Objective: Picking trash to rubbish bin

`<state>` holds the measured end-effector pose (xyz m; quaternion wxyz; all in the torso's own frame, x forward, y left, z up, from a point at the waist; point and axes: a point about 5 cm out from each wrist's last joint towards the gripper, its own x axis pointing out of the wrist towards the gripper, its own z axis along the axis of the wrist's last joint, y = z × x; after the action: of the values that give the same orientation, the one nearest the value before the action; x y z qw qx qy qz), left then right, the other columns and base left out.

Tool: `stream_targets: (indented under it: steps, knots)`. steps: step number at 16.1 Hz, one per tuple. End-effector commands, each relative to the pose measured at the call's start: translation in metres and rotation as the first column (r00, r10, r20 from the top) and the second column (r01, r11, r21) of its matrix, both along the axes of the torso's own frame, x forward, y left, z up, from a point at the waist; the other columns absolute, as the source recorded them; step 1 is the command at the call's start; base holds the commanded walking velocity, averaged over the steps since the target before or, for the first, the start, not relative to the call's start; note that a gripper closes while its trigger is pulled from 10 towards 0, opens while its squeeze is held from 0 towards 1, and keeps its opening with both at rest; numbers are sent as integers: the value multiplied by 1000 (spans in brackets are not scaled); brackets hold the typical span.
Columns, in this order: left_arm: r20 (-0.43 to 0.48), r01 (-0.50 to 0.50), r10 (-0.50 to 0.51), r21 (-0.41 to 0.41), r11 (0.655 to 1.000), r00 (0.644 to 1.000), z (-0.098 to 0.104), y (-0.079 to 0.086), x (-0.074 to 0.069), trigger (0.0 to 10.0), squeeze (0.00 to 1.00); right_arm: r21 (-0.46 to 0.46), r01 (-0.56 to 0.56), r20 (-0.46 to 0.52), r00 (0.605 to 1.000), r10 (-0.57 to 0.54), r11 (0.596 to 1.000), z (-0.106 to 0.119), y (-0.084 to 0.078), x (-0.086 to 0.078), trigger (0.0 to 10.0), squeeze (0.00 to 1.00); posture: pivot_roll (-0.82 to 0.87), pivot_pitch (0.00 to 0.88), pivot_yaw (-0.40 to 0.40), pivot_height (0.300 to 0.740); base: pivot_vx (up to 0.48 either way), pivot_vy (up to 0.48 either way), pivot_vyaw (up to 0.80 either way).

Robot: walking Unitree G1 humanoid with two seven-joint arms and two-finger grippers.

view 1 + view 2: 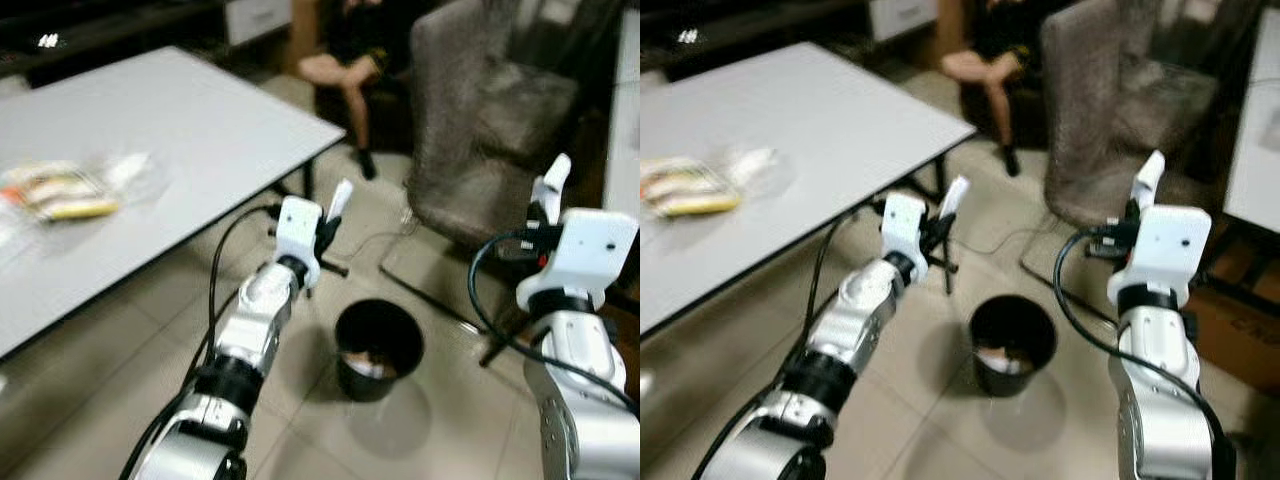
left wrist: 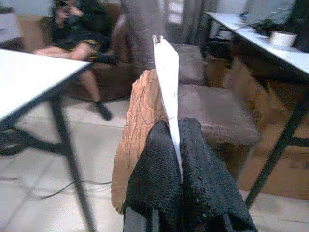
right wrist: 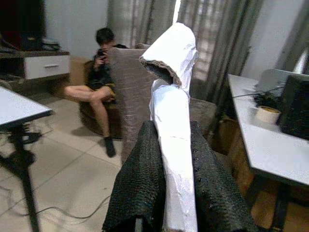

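A black rubbish bin (image 1: 378, 348) stands on the tiled floor between my arms, with some pale trash in its bottom. My left gripper (image 1: 328, 228) hovers up and to the left of the bin, shut on a thin white and brown paper scrap (image 2: 161, 92). My right gripper (image 1: 545, 205) is raised to the right of the bin, shut on a crumpled white paper wrapper (image 3: 172, 101) that sticks up past the fingertips.
A white table (image 1: 170, 130) stands at left with clear plastic packets (image 1: 65, 190) on it. A grey armchair (image 1: 490, 120) stands behind the bin, and a person (image 1: 345, 60) sits beyond it. Cables (image 1: 400, 235) lie on the floor.
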<state>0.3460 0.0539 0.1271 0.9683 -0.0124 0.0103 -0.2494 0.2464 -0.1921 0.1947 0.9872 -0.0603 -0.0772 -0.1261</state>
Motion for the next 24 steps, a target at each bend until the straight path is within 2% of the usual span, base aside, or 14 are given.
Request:
stream_targets:
  steps: [1, 6, 10, 11, 12, 13, 15, 18, 22, 24]
  knots:
    - [2, 36, -36, 6, 999, 999, 1, -11, -2, 0, 0, -6, 26, 1, 1000, -26, 1000, 1, -6, -1, 10000, 0, 60, 62, -16, 740, 454, 0, 0]
    - [0, 36, -36, 10, 999, 999, 0, -10, -2, 0, 0, -5, 24, 0, 1000, -24, 1000, 1, -6, 0, 10000, 0, 61, 61, -16, 740, 455, 0, -741]
    - [3, 37, -37, -1, 999, 999, 0, -11, -3, 0, 0, -10, 20, 0, 1000, -20, 1000, 1, -5, 1, 10000, 0, 62, 62, -17, 740, 404, 0, 0]
    - [8, 36, -36, -9, 999, 999, 1, -10, -3, 1765, 0, -10, 19, -1, 1000, -19, 1000, 0, -5, 1, 10000, 0, 62, 62, -17, 740, 0, 0, 0]
    - [-3, 41, -41, -7, 999, 999, -1, -10, -3, 2510, 0, -10, 18, -2, 1000, -18, 1000, 0, -4, 1, 10000, 0, 62, 62, -17, 740, 0, 0, 0]
    - [-10, 44, -44, -6, 999, 999, -3, -10, -4, 2745, 0, -10, 18, -3, 1000, -18, 1000, 0, -4, 1, 10000, 0, 62, 62, -17, 740, 0, 0, 0]
    - [-17, 55, -55, -6, 998, 998, -4, -11, -5, 2667, 0, -5, 21, -9, 1000, -21, 1000, -1, -4, 2, 10000, 0, 66, 68, -20, 740, 0, 0, 0]
    - [-26, 65, -65, -9, 998, 998, -5, -11, -6, 2824, 0, -5, 20, -13, 1000, -20, 1000, -1, -4, 2, 10000, 0, 64, 72, -18, 740, 0, 0, -744]
    - [-51, 102, -102, -2, 995, 993, -10, -14, -8, 3059, 0, -2, 20, -13, 1000, -20, 1000, -2, -2, 2, 10000, 0, 63, 73, -13, 740, 0, 0, 0]
    - [-62, 115, -115, 7, 993, 991, -12, -15, -8, 3098, 0, 3, 26, -23, 999, -26, 1000, -3, -1, 3, 10000, 0, 61, 76, -9, 740, 0, 0, -756]
